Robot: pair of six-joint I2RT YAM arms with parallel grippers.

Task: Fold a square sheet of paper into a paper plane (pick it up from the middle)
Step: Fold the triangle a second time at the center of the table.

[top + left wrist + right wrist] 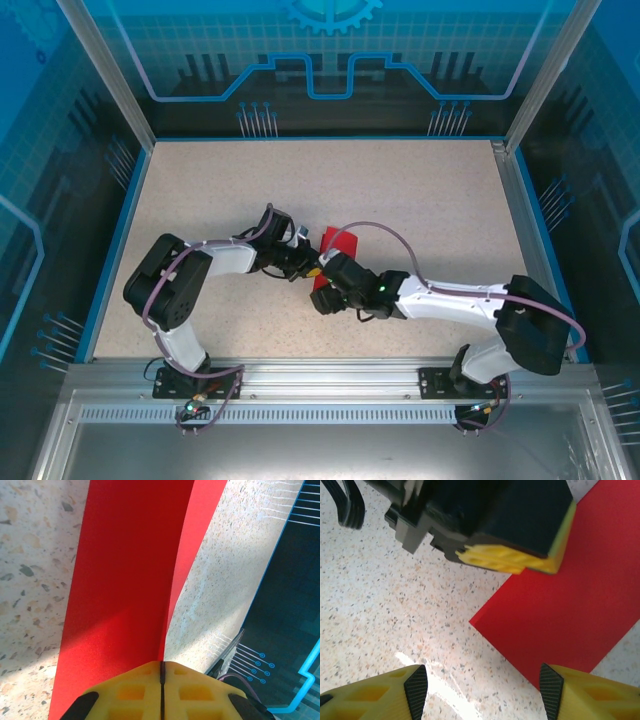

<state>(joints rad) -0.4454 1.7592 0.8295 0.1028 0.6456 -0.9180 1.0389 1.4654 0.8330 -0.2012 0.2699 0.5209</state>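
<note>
The red sheet of paper (338, 242) is folded in half and stands on edge at the table's middle. My left gripper (161, 666) is shut on the sheet's folded edge; its two layers (125, 580) run away from the yellow pads. The top view places my left gripper (309, 263) on the sheet's left long edge, about midway along. My right gripper (482, 687) is open just above the table, its fingertips (416, 690) apart on either side of the red sheet's (560, 600) near corner. The left gripper's yellow pads (520, 560) show in the right wrist view, clamped on the paper.
The speckled beige table (420, 200) lies open around the arms. Blue walls and metal posts (110, 80) fence the sides and back. A metal rail (320, 375) runs along the near edge by both arm bases.
</note>
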